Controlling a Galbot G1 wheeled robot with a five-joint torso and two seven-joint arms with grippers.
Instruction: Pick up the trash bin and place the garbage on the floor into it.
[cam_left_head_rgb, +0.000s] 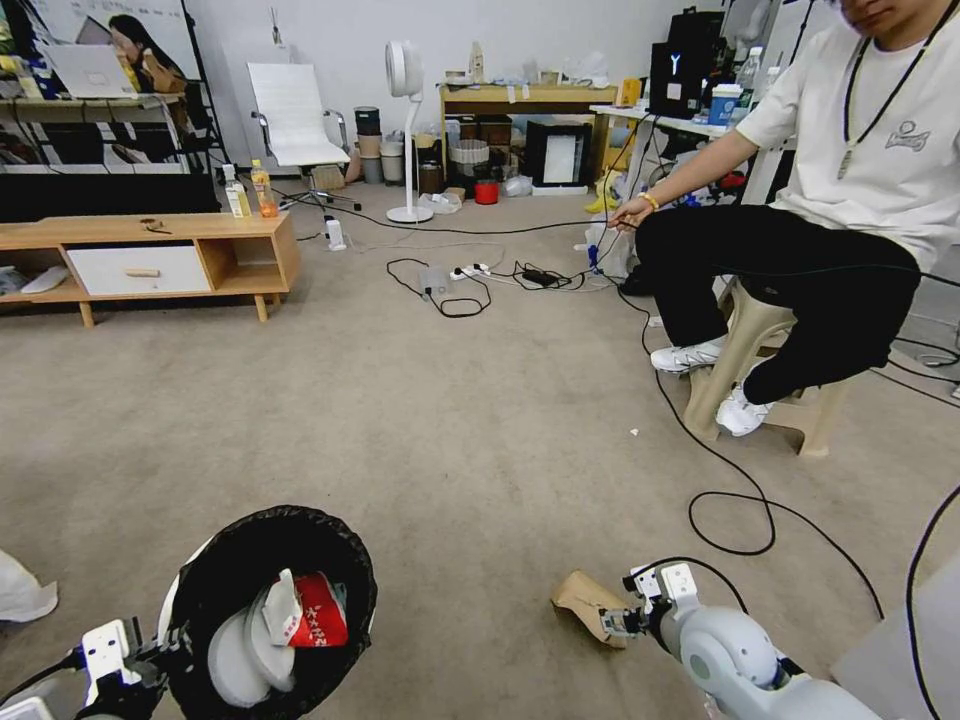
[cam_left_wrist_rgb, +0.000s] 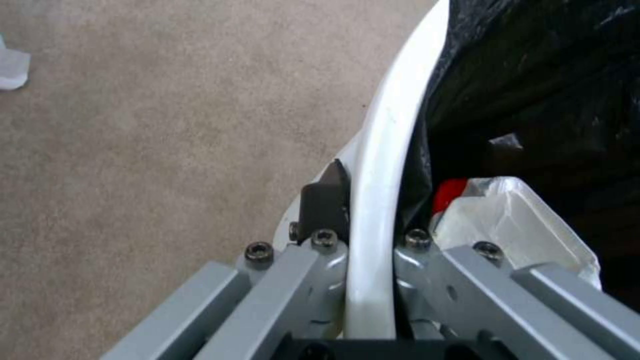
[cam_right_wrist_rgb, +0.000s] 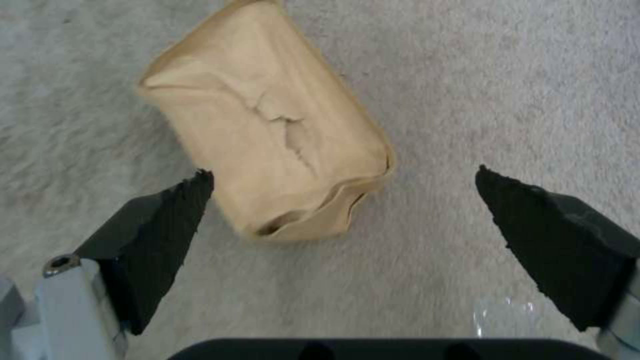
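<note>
A: Where does the trash bin (cam_left_head_rgb: 215, 580) sit?
B: At seven o'clock, snack packet (cam_left_head_rgb: 318, 610) inside.
A: And the paper bag (cam_left_head_rgb: 590, 603)?
B: Five o'clock on the carpet (cam_left_head_rgb: 480, 420), right of the bin.

Light: even indoor brightness is filling the room
Shadows: lying soft and faint
Edges: head view is bending outward
Wrist views: looking blurred
</note>
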